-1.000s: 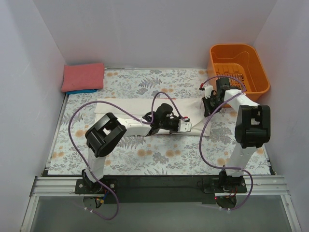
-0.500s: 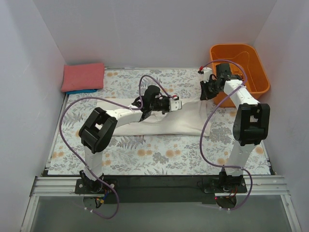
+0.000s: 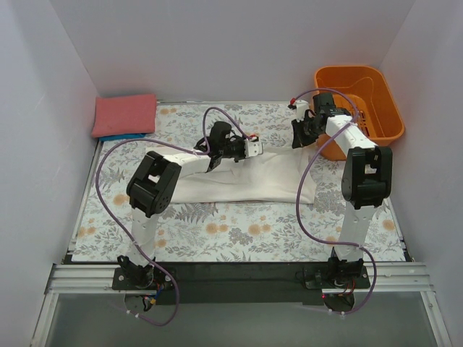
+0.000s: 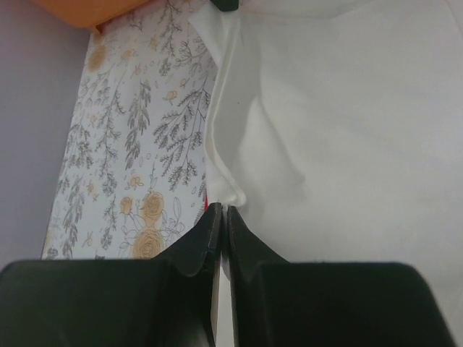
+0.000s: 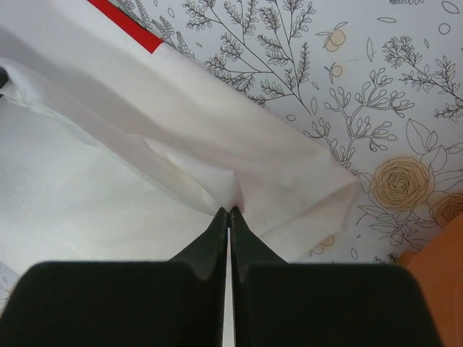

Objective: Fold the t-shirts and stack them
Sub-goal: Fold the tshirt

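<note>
From above, you see the white t-shirt (image 3: 246, 181) lying as a long band on the flower-printed counter (image 3: 239, 231). Your left gripper (image 3: 255, 148) sits on the band's far edge near the middle. Your right gripper (image 3: 298, 137) is at its far right corner, with the orange basket (image 3: 358, 101) just beside it on the right. At this range you cannot tell how either gripper's fingers stand. Well off to the left of your left gripper, in the back corner, the salmon-red t-shirt (image 3: 124, 114) lies folded on the blue t-shirt (image 3: 119, 136). Only a strip of the blue one shows.

Your left wrist camera gives what the top view hides. The left gripper's two dark fingers are pressed together, pinching a folded edge of the white cloth right at their tips. The shirt spreads ahead and to the right of the gripper, and bare counter runs along its left. A red sliver (image 4: 205, 196) peeks from under the fold beside the fingertips. A corner of the basket shows far ahead on the left.

Your right wrist camera shows the right gripper likewise pinched onto a white fold, tips meeting at the crease. Layered white cloth lies ahead and to its left. A red strip (image 5: 130, 25) of the print, which the top view does not show, lies far ahead on the left. The counter is ahead on the right, with orange at the lower right.
</note>
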